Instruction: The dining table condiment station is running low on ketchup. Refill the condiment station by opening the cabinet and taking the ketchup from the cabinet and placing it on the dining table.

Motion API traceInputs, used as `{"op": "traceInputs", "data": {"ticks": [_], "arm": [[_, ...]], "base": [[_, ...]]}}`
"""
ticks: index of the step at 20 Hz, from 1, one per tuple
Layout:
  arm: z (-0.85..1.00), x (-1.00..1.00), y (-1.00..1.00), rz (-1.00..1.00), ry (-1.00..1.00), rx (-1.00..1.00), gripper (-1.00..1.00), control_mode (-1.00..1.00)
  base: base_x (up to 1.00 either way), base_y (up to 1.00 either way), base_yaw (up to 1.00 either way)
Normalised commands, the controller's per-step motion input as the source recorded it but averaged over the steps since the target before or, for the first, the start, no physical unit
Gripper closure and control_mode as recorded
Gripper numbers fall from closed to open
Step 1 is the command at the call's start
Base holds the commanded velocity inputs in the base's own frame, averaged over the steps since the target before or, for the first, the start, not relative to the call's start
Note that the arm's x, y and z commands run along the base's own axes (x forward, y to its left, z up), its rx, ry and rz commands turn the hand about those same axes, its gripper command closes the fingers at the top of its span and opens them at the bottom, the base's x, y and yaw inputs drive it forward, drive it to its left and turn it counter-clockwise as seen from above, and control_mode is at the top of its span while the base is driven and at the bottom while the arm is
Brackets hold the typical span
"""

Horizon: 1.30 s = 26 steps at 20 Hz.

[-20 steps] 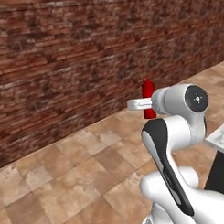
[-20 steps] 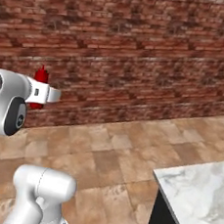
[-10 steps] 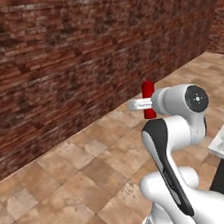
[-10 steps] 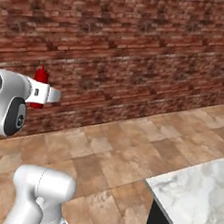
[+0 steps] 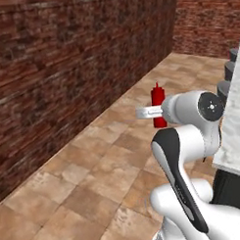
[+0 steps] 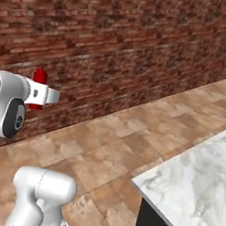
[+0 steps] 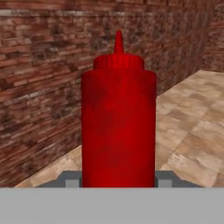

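The ketchup (image 7: 118, 127), a red squeeze bottle with a pointed nozzle, stands upright between my two fingertips (image 7: 72, 180). My gripper (image 7: 118, 180) is shut on its lower body. From the left base view, the ketchup (image 5: 158, 98) is held out ahead of the white arm in the gripper (image 5: 158, 114), above the tiled floor. From the right base view, the ketchup (image 6: 39, 76) pokes up behind the hand, where the gripper (image 6: 38, 95) holds it. The dining table (image 6: 192, 184) with its white marble top fills the lower right, and its edge (image 5: 235, 130) runs down the right side.
A long red brick wall (image 6: 122, 51) runs across ahead, meeting another brick wall (image 5: 206, 21) at a far corner. Brown floor tiles (image 5: 94, 167) lie between wall and table. Dark rounded objects (image 5: 232, 69) stand beside the table's far end.
The whole picture has shifted as the base moved: the wall corner and more of the marble table have come into view. The ketchup stays held in the gripper as before.
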Motion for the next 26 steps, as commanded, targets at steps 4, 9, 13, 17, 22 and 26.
{"op": "traceInputs", "data": {"ticks": [4, 9, 13, 17, 22, 26], "arm": [[0.0, 0.0, 0.0, 0.0, 0.0, 0.0, 1.0, 1.0], [0.0, 0.0, 0.0, 0.0, 0.0, 0.0, 1.0, 1.0], [0.0, 0.0, 0.0, 0.0, 0.0, 0.0, 1.0, 1.0], [0.0, 0.0, 0.0, 0.0, 0.0, 0.0, 1.0, 1.0], [0.0, 0.0, 0.0, 0.0, 0.0, 0.0, 1.0, 1.0], [0.0, 0.0, 0.0, 0.0, 0.0, 0.0, 1.0, 1.0]], "base": [[0.72, 0.19, -0.53], [0.7, 0.25, -0.54], [0.62, 0.36, -0.56], [0.5, 0.42, -0.61], [0.44, 0.46, -0.63], [0.4, 0.49, -0.65]]}}
